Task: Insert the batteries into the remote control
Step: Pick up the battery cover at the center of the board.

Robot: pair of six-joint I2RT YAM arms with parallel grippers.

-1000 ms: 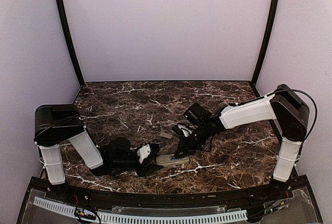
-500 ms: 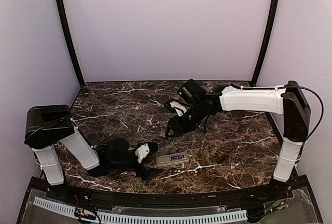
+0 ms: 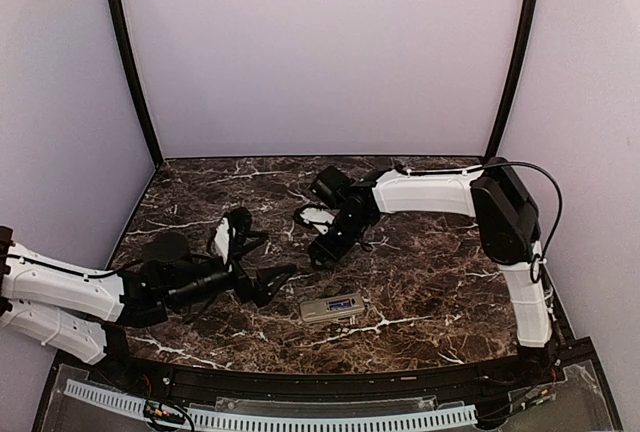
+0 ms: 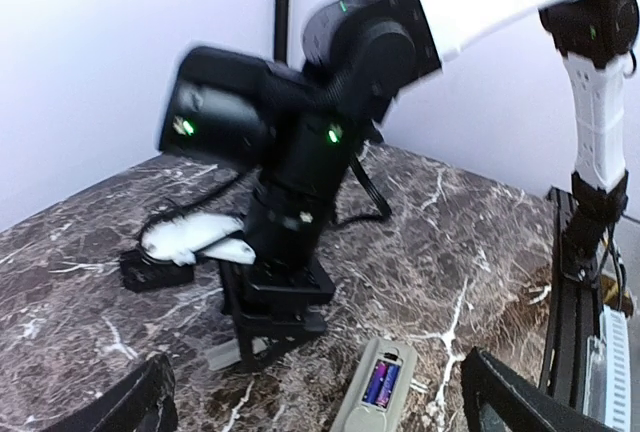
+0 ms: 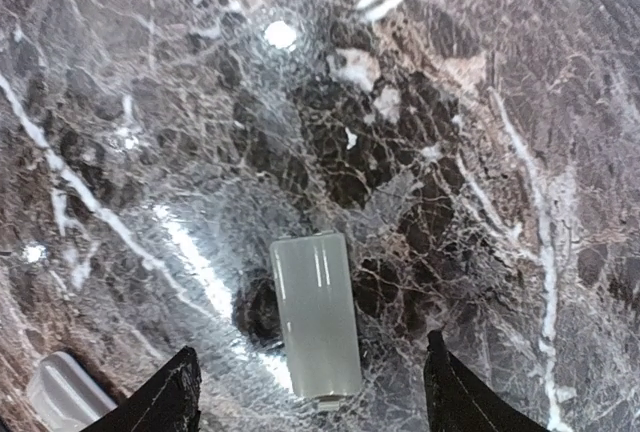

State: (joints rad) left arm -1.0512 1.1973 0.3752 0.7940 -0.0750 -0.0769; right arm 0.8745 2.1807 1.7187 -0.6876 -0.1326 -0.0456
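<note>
The remote control point(image 3: 331, 308) lies back-up near the table's front, with two blue-purple batteries point(image 3: 346, 304) side by side in its uncovered compartment. In the left wrist view the remote control point(image 4: 372, 397) and the batteries point(image 4: 381, 384) sit low in the middle. My left gripper point(image 3: 268, 257) is open and empty, left of the remote and apart from it. My right gripper point(image 3: 322, 250) hovers open over a small flat grey cover piece point(image 5: 315, 324), whose near end lies between the fingertips of the right gripper point(image 5: 312, 392), untouched. The cover piece point(image 4: 225, 354) also shows under the right gripper point(image 4: 270, 340).
The dark marble table point(image 3: 430, 272) is enclosed by pale walls at the back and both sides, with black posts point(image 3: 130, 62) in the back corners. A black rail point(image 3: 330, 377) runs along the front edge.
Both grippers opened. The left arm pulled back leftwards off the remote. The right arm swung away from the remote towards the back and slightly left and now hangs over the cover piece.
</note>
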